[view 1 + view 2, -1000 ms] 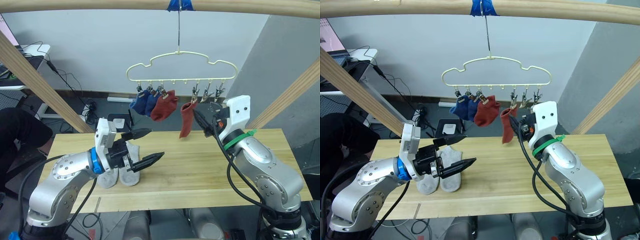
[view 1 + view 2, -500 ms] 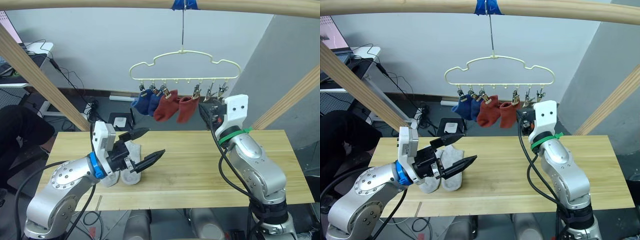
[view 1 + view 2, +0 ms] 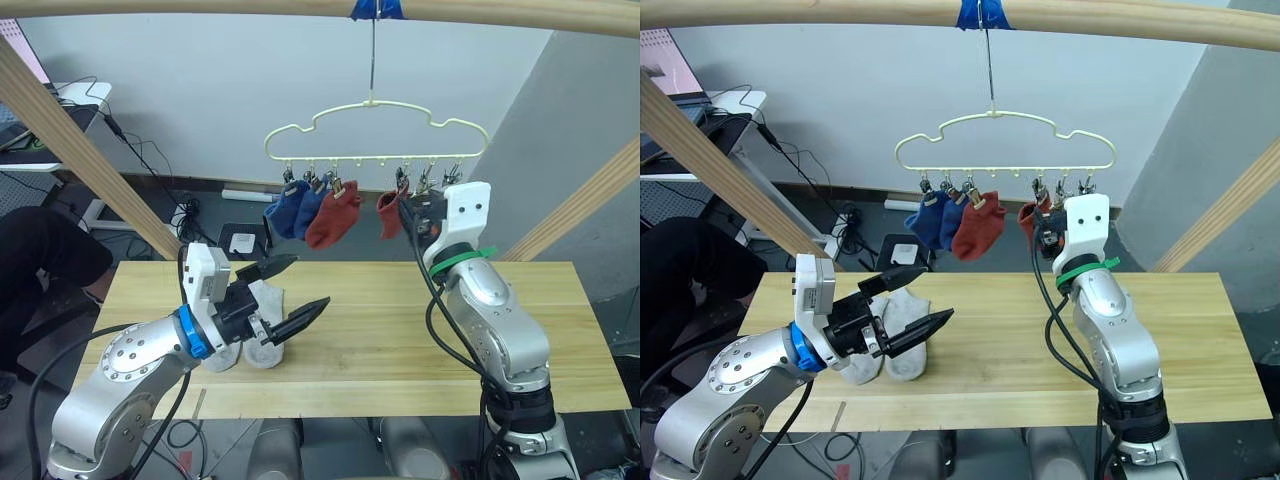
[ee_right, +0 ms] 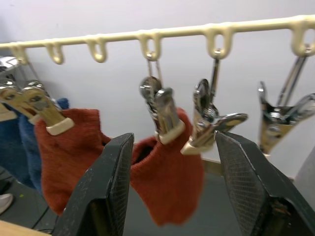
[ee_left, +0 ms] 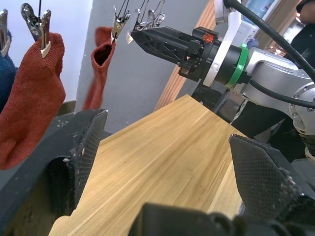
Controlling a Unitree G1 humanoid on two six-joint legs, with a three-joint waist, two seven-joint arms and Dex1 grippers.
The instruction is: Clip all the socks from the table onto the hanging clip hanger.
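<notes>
The cream clip hanger (image 3: 375,130) hangs from a hook above the table (image 3: 400,330). Two blue socks (image 3: 295,205) and a rust red sock (image 3: 333,215) hang clipped on its left half. A second red sock (image 4: 167,182) hangs from a silver clip (image 4: 160,110), just in front of the fingertips of my open right gripper (image 3: 406,212); I cannot tell whether they touch it. Two light grey socks (image 3: 895,320) lie side by side on the table's left part. My left gripper (image 3: 305,287) hovers open high above the table, holding nothing.
Empty silver clips (image 4: 211,123) hang at the hanger's right end. Round wooden poles frame the scene: one across the top (image 3: 200,8), slanted ones at left (image 3: 90,160) and right (image 3: 590,200). A dark-clothed person (image 3: 40,260) sits at far left.
My right gripper moved slightly down and sideways near the second red sock at the hanger; the sock still hangs from a clip and the gripper stands open. The left arm stayed put.
</notes>
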